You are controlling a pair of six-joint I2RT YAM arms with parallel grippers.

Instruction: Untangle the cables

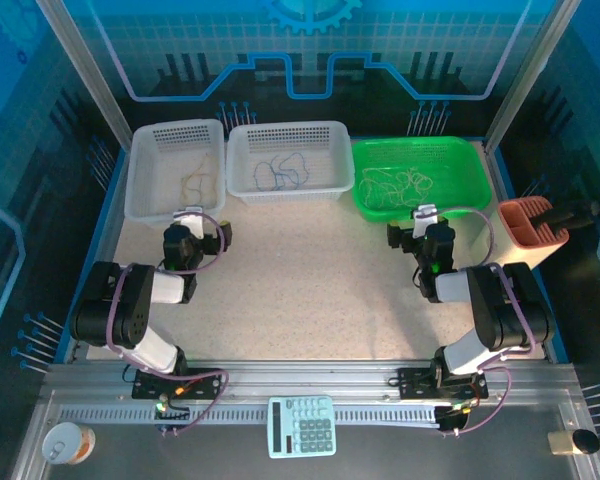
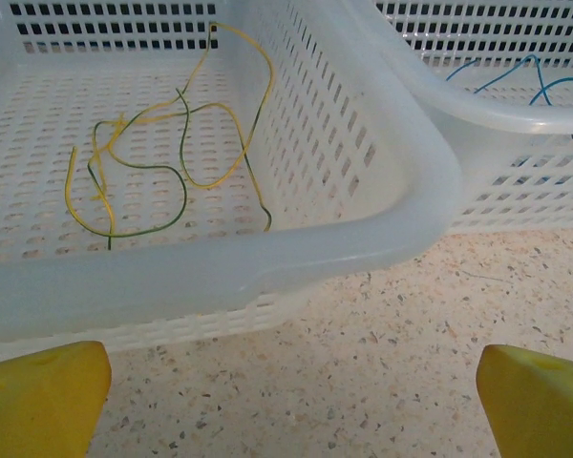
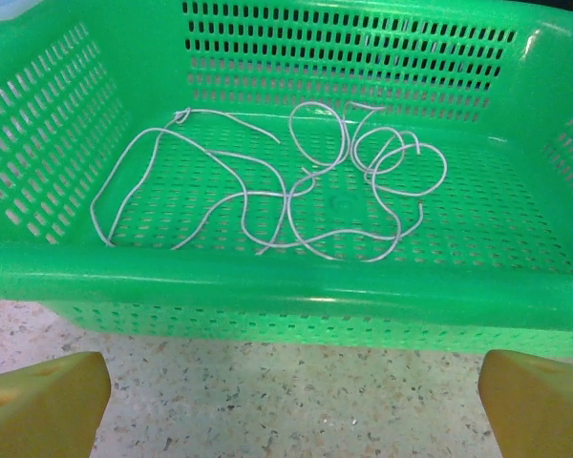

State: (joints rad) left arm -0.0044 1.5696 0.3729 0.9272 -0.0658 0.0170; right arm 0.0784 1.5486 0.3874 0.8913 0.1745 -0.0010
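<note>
Yellow-green cables (image 2: 162, 143), blue cables (image 1: 280, 174) and white cables (image 3: 296, 191) lie colour-sorted in separate baskets (image 1: 290, 128), apparently done, so left gripper (image 2: 291, 401) and right gripper (image 3: 291, 401) hover outside, fingers apart, empty.

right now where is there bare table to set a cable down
Bare: the speckled tabletop between the left gripper and right gripper. Crowded: the far edge, lined by a white perforated plastic basket, a second white basket and a green plastic basket.

Thin yellow and green cables (image 2: 121, 124) lie loosely looped mid-floor in the left white basket (image 2: 220, 272), blue cables (image 1: 280, 172) curl mid-floor in the middle white basket (image 1: 285, 129), and pale white cables (image 3: 286, 196) sprawl overlapping across the floor of the green basket (image 3: 267, 272).
</note>
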